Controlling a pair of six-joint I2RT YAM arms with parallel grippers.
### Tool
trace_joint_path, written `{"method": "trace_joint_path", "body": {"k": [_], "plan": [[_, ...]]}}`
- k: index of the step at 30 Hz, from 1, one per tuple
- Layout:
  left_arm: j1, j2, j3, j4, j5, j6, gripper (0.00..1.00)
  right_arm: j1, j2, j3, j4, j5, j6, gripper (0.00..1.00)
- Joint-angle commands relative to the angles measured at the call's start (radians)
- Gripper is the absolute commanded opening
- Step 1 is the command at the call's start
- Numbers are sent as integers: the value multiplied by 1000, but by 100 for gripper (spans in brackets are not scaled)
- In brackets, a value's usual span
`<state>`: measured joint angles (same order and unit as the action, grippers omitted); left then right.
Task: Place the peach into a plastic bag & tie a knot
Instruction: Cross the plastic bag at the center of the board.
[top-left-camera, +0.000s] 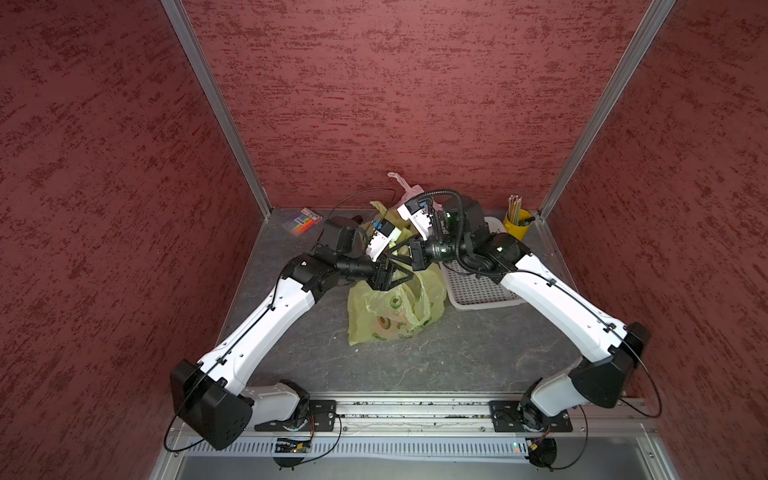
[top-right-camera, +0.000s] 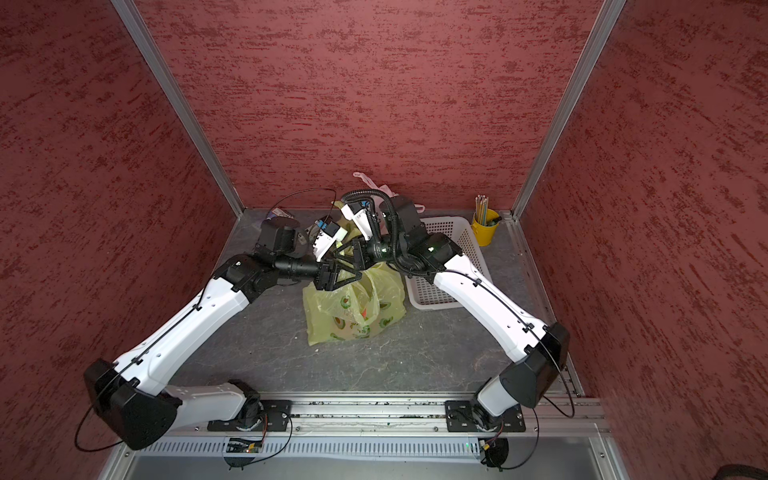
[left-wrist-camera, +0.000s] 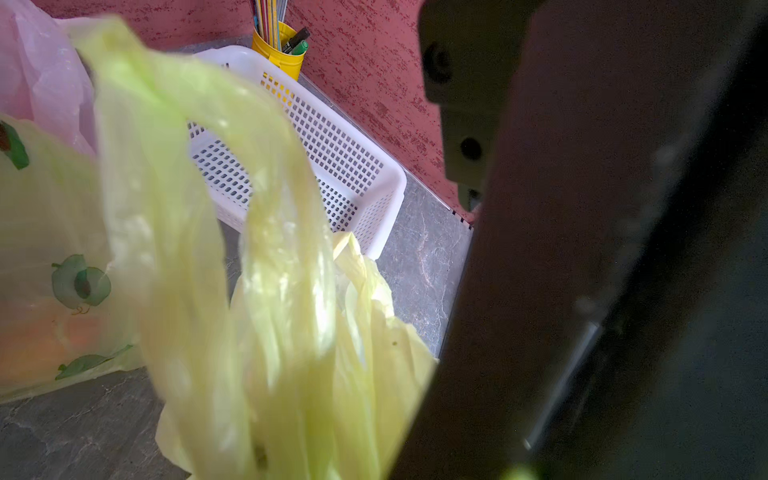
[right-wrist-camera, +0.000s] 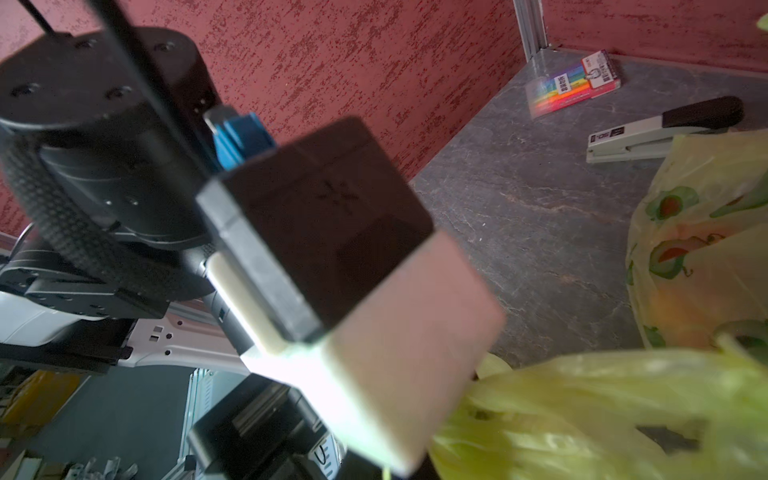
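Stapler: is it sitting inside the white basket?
No, the stapler lies on the grey table, next to the yellow bag.

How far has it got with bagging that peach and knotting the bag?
Done: an orange shape, likely the peach, shows through the yellow bag. In hand: the left end effector and right end effector meet over the gathered handles; the right seems shut on them. Still to do: no knot is visible, so tying remains.

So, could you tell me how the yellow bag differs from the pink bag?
The yellow bag carries a green print; the pink bag is plain. The yellow bag lies in the middle; the pink bag sits further back. Both are thin, crumpled plastic.
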<state>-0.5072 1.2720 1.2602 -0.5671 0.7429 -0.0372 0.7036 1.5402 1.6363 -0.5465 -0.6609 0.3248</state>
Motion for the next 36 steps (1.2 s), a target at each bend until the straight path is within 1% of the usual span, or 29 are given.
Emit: {"method": "trace_joint_path", "body": {"k": [1, 4, 9, 15, 16, 20, 29, 36], "plan": [[-1, -30, -11, 73, 24, -27, 58, 7, -13, -19, 89, -80, 42, 0], [0, -35, -36, 124, 21, -57, 57, 5, -24, -55, 161, -107, 92, 0], [8, -64, -99, 241, 10, -119, 53, 5, -32, -101, 216, -120, 132, 0], [9, -89, -138, 315, -25, -149, 42, 5, -55, -157, 278, -149, 181, 0], [9, -93, -143, 325, -31, -151, 39, 5, -60, -165, 288, -153, 187, 0], [7, -107, -161, 353, -56, -157, 31, 5, -75, -190, 305, -156, 202, 0], [7, -137, -207, 432, -75, -179, 23, 5, -81, -239, 318, -165, 215, 0], [7, -152, -233, 476, -71, -184, 15, 5, -118, -231, 283, -147, 199, 0]]}}
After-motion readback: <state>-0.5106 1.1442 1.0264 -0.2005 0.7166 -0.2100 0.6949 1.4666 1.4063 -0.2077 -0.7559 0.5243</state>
